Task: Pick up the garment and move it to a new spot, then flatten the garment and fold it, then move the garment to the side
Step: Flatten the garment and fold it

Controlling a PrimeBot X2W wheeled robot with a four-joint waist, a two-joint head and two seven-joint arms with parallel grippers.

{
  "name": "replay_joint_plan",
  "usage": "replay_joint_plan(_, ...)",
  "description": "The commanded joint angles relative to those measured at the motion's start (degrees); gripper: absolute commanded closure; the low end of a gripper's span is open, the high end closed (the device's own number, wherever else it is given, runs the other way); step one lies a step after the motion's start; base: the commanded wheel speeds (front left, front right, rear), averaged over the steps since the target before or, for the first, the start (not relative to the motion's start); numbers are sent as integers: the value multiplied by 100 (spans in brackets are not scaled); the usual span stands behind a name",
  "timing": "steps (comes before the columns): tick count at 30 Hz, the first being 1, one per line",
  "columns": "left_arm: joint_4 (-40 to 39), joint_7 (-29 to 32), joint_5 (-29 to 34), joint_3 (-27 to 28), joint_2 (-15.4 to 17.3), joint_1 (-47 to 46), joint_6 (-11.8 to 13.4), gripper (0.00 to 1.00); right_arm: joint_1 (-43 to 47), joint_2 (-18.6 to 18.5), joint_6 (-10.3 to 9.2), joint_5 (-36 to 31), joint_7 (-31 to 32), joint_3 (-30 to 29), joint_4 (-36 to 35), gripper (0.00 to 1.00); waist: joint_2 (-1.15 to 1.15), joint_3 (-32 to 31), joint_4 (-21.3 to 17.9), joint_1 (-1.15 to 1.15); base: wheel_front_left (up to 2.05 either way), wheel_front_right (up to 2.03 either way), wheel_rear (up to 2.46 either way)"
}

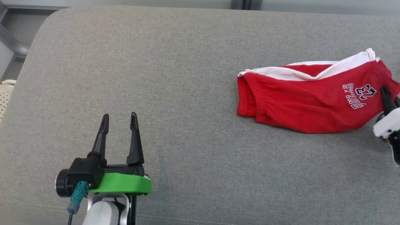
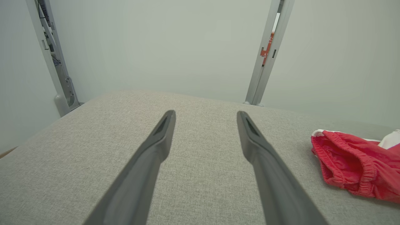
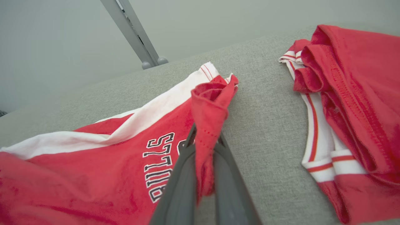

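Red shorts (image 1: 306, 103) lie on a grey cushion (image 1: 156, 62), one corner pinched by the right gripper (image 3: 205, 139). A second red garment (image 3: 353, 103) lies just beside them. The left gripper (image 1: 120, 120) is spread, well apart.

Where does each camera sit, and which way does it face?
Head view: on the head, facing forward and down at the grey cushion; open left gripper lower left, right gripper at right edge.
Left wrist view: on the left wrist, facing along the open left gripper over the grey cushion toward a pale wall.
Right wrist view: on the right wrist, facing along the right gripper, shut on the red shorts; second red garment beside.
Shared: all three show the red shorts.
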Motion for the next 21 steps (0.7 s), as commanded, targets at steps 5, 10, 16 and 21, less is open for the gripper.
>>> replay_joint_plan(5,57,0,88,40,17,126,-62,0,-203,167,-8,-555,-39,-161,-504,100,0,-196,-31,0,0,0,0)
replay_joint_plan(10,56,0,87,61,16,167,-75,0,-208,453,-8,-1072,-40,-202,-1247,100,0,-287,-48,0,0,0,0)
replay_joint_plan(16,34,0,-1,8,17,163,-76,0,-66,861,-8,-1502,-20,183,-1867,100,0,-270,20,0,0,0,0)
replay_joint_plan(21,45,0,-64,-62,16,106,-67,0,95,1233,-7,-1763,62,490,-1934,100,0,-213,160,0,0,0,0)
